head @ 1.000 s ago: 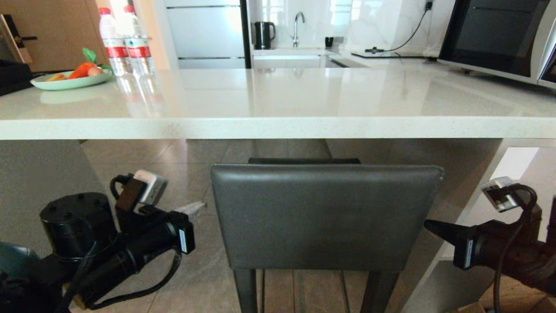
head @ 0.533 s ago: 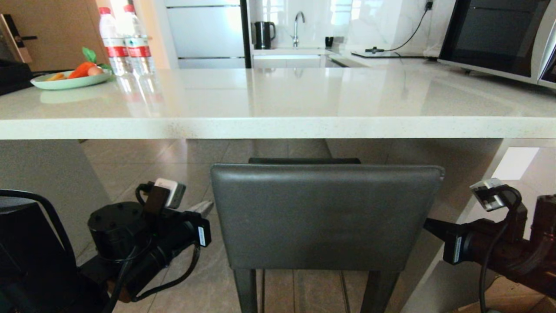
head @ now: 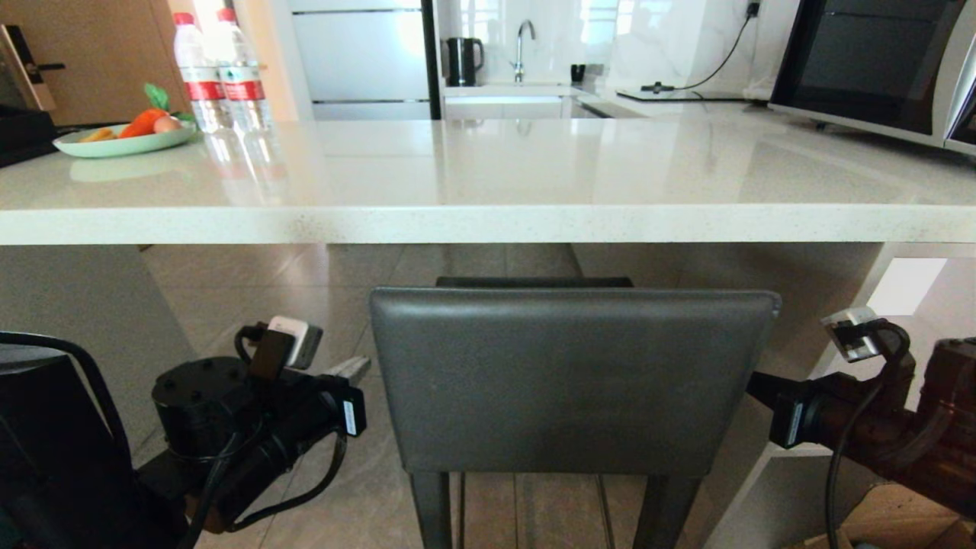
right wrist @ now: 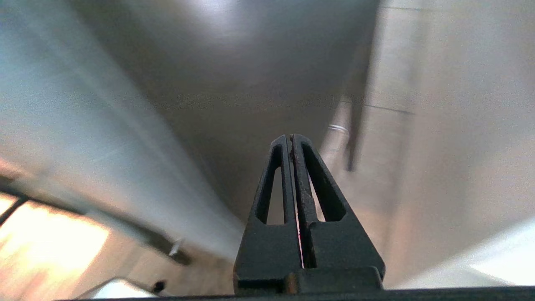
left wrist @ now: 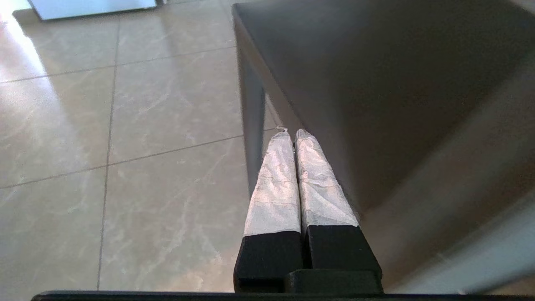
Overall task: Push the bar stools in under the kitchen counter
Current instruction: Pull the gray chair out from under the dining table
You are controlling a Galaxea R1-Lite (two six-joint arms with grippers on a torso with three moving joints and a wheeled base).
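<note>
Setting: kitchen counter (head: 488, 221) is spanning the head view, glossy pale slab with tiled floor (left wrist: 125, 125) showing beneath its overhang.
Stool position: dark grey stool (head: 572, 377) is standing just in front of the counter edge, backrest top sitting below the slab, seat reaching partly under it; not fully in, by my judgement.
Second stool: teal one is not showing in any view.
Left gripper (head: 357, 368): hovering just beside the stool's left backrest edge; fingers (left wrist: 276, 175) are pressing together, holding nothing.
Right gripper (head: 755, 385): sitting at the stool's right backrest edge, tips hidden behind it; fingers (right wrist: 276, 179) are closing flat, empty.
Handling estimate: rigid frame, padded smooth back, probably heavy and tall enough to tip; pushing low on both backrest sides looks safest.
Change from a second ago: both grippers are now lying closer to the stool; stool itself is staying put.
</note>
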